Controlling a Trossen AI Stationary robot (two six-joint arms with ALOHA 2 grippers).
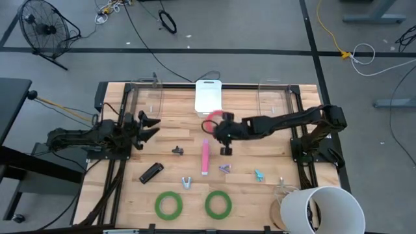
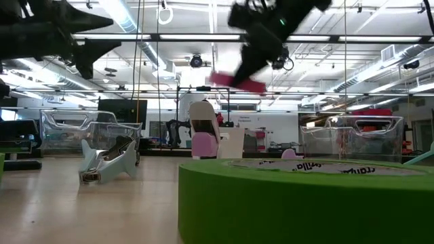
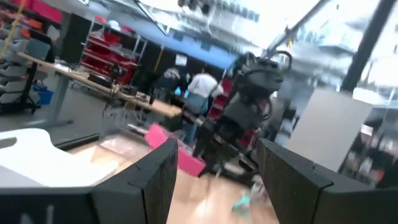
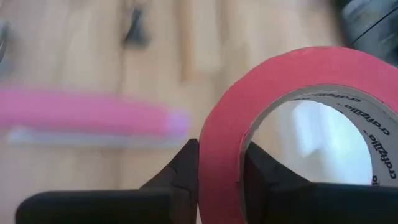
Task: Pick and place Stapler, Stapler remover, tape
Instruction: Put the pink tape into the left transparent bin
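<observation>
My right gripper [image 1: 218, 127] is shut on the red-pink tape roll [image 1: 209, 121] above the table's middle, just in front of the white bin [image 1: 208, 96]. The roll also shows in the low view [image 2: 237, 82]. The pink stapler [image 1: 205, 157] lies flat on the table near of it. Two green tape rolls [image 1: 169, 205] [image 1: 218, 203] lie flat by the near edge. Small staple removers [image 1: 186, 182] [image 1: 225, 168] [image 1: 259, 174] lie between them and the stapler. My left gripper [image 1: 151, 125] is open and empty at the left, above the table. My right gripper holds the red-pink roll by its wall [image 4: 219, 163], with one finger [image 4: 186, 169] outside the ring and one finger [image 4: 262, 171] inside its open centre. The fingers come slanting down from the table's right. The roll is lifted clear of the table and tilted.
A black stapler [image 1: 151, 172] and a small black piece [image 1: 178, 150] lie left of the pink stapler. Clear containers [image 1: 146, 97] [image 1: 273, 97] stand at the far edge beside the white bin. A white bucket [image 1: 322, 208] stands at the near right corner.
</observation>
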